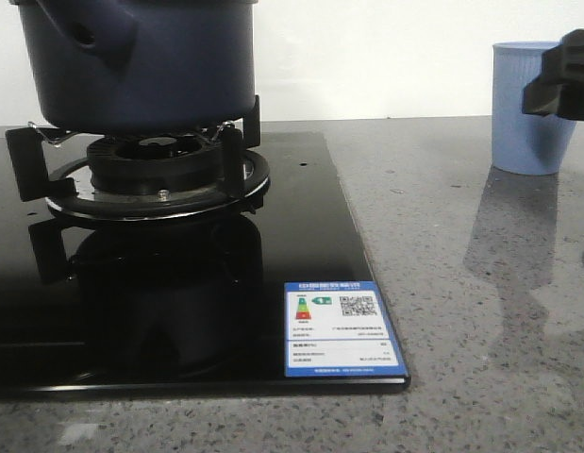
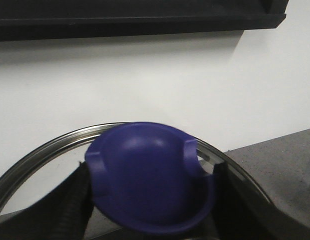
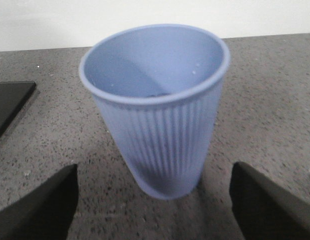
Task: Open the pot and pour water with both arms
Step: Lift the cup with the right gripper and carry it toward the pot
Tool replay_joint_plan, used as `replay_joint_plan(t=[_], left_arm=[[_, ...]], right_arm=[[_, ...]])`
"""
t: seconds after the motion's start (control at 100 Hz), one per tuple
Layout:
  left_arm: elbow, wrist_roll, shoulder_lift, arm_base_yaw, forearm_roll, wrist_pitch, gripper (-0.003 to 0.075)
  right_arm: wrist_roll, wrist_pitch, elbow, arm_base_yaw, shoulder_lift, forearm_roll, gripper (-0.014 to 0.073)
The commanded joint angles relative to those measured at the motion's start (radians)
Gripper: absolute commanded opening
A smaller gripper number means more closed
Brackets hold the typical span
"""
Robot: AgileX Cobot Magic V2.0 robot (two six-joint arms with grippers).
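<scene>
Navy-blue and matte, the pot (image 1: pixel 141 61) sits up on the burner grate (image 1: pixel 150 175) of the black glass hob (image 1: pixel 301 236), its stubby handle (image 1: pixel 89 33) jutting toward the camera. It looks heavy and rigid, and that handle with the hole looks like the firm place to grip.

Over to the left wrist view: the left end effector (image 2: pixel 149 200) has its dark fingers (image 2: pixel 69 205) on either side of the purple knob (image 2: pixel 147 177) of the lid (image 2: pixel 39 152), apparently pinching it (the glass lid is breakable and probably slick, so the knob is the only sensible hold).

The right end effector (image 3: pixel 155 210) is spread wide, the pale blue ribbed cup (image 3: pixel 160 115) standing between its fingers untouched. That cup looks light and tippy. Open grey bench (image 1: pixel 461 283) stretches right of the hob edge, giving room to set the lid down.
</scene>
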Motion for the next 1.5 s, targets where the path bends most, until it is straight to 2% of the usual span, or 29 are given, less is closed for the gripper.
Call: replay_joint_plan(t=[0.0, 0.51, 0.87, 1.49], left_arm=[[-0.042, 0.001, -0.031, 0.003, -0.043, -0.063, 0.0345], [-0.042, 0.001, -0.031, 0.003, -0.045, -0.063, 0.0345], [-0.042, 0.001, -0.031, 0.003, -0.045, -0.063, 0.0345], [-0.042, 0.001, -0.031, 0.003, -0.045, -0.063, 0.0345]], right_arm=[[0.016, -0.131, -0.047, -0.001, 0.022, -0.036, 0.0540], [0.016, -0.268, -0.132, -0.001, 0.226, -0.047, 0.0540], [0.014, -0.391, -0.132, -0.008, 0.258, -0.047, 0.0540], [0.014, -0.396, -0.170, -0.025, 0.315, -0.062, 0.0525]])
